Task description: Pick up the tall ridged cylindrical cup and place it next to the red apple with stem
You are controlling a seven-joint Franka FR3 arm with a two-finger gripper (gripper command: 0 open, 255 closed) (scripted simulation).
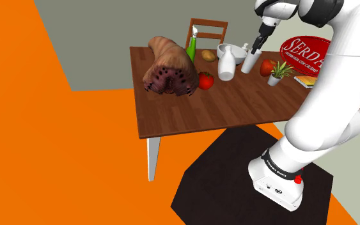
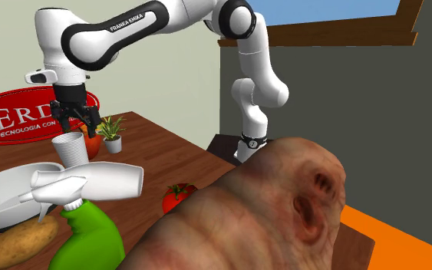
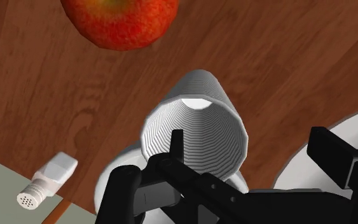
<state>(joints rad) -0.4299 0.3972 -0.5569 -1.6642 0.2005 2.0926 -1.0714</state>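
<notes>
The tall ridged white cup (image 1: 249, 62) (image 2: 70, 147) stands upright on the brown wooden table (image 1: 191, 115), close beside the red apple (image 1: 267, 67) (image 2: 91, 143). My black gripper (image 1: 256, 50) (image 2: 74, 126) hangs right above the cup's rim. In the wrist view only the right part of the cup's open mouth (image 3: 196, 127) lies between the two fingers of the gripper (image 3: 225, 156), which stand wide apart, and at least one is clear of the cup wall. The apple (image 3: 120, 22) lies just beyond the cup.
Near the cup are a white bowl (image 1: 231, 50), a white bottle (image 1: 226, 66), a small potted plant (image 1: 276, 73) and a red sign (image 1: 303, 54). A green spray bottle (image 1: 192, 46), a potato (image 1: 208, 55), a tomato (image 1: 205, 80) and a large brown creature (image 1: 169, 67) sit further along.
</notes>
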